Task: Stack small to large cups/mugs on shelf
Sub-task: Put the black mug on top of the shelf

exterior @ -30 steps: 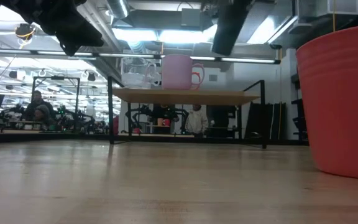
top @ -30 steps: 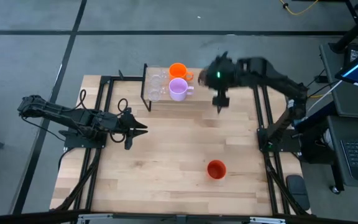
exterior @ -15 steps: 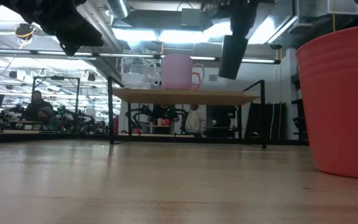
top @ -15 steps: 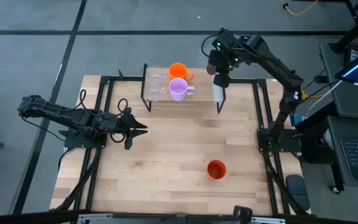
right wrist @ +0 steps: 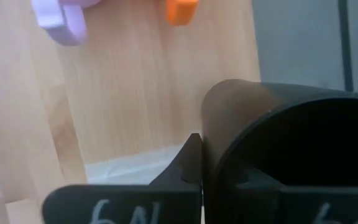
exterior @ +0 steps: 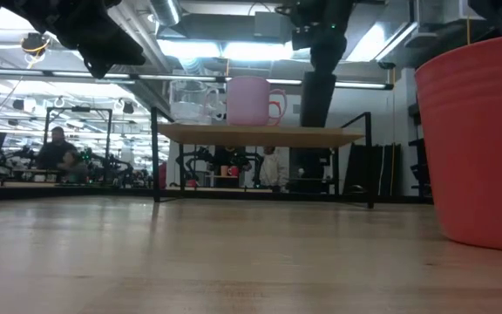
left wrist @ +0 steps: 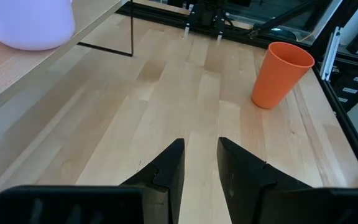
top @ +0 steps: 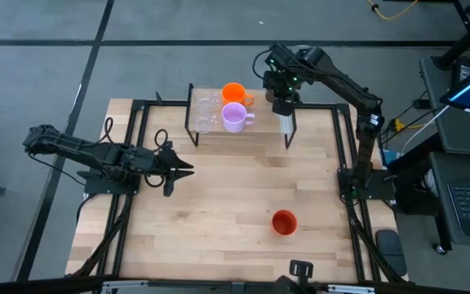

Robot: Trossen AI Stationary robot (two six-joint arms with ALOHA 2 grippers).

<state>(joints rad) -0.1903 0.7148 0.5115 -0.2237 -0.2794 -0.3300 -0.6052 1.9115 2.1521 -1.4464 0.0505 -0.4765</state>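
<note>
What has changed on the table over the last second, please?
The right claw, shut on the black cup, has swung from the shelf's right end toward the far edge, then come in beside the orange mug over the shelf. The left claw, the lilac mug, the glass cups and the red-orange cup stayed put.

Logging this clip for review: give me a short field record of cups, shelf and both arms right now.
shelf: two clear glass cups, orange mug, lilac mug on its left part
black cup: held by right gripper above the shelf's right part
red-orange cup: upright on the table
left gripper: open, waiting at table's left
</note>
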